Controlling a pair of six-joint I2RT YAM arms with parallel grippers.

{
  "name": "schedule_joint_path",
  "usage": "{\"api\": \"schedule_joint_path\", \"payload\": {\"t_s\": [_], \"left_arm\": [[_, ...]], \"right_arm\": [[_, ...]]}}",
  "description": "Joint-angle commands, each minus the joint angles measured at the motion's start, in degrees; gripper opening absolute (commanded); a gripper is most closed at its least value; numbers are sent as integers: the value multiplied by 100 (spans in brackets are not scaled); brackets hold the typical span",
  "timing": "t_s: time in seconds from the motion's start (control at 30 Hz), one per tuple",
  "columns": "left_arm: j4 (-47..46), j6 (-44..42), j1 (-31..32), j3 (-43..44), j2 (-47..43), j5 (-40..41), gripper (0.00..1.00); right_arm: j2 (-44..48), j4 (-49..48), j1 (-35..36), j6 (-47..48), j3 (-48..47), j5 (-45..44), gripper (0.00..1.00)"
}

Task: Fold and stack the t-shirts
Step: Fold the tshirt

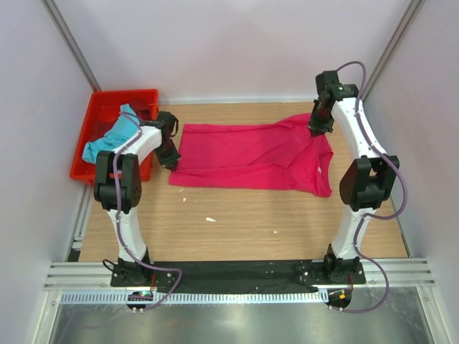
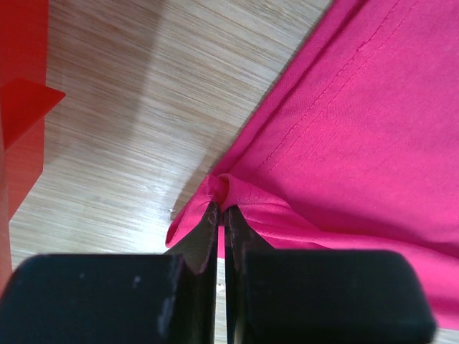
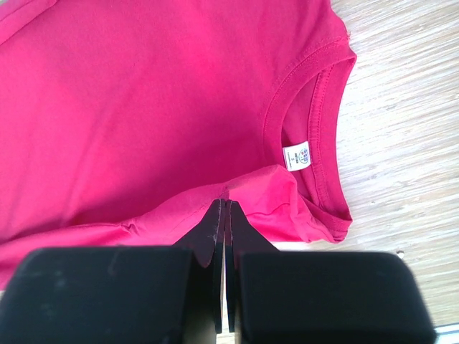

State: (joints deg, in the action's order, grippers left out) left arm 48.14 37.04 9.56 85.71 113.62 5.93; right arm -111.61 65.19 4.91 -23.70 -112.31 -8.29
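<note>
The magenta-pink t-shirt lies spread across the wooden table, collar to the right. My left gripper is shut on its left hem corner, pinching a small fold of cloth. My right gripper is shut on the shoulder cloth beside the collar, whose white label shows. The turquoise-blue t-shirt lies crumpled in the red crate, draped over its front rim.
The red plastic crate stands at the back left, close to my left arm; its corner also shows in the left wrist view. Grey walls enclose the table. Small white specks lie on the wood in front of the shirt.
</note>
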Motion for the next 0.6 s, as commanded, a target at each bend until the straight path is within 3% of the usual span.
{"api": "schedule_joint_path", "payload": {"t_s": [0.0,0.27,0.37,0.4,0.5,0.57], "left_arm": [[20,-91,-25,209,72,-13,0],[20,-170,-25,332,151,4,2],[20,-205,-16,332,90,109,18],[29,-206,-16,323,-32,179,33],[-50,-276,2,166,-557,434,53],[-112,-311,28,-27,-867,514,59]], "right_arm": [[-36,-59,-16,6,-221,-146,1],[-54,-33,-25,-47,-168,-182,1],[-45,-76,-25,-55,-98,-164,1],[-54,-76,-34,-55,-98,-172,1],[-80,-76,-34,-82,-115,-190,1],[-80,-68,-25,-108,-98,-260,1]]}}
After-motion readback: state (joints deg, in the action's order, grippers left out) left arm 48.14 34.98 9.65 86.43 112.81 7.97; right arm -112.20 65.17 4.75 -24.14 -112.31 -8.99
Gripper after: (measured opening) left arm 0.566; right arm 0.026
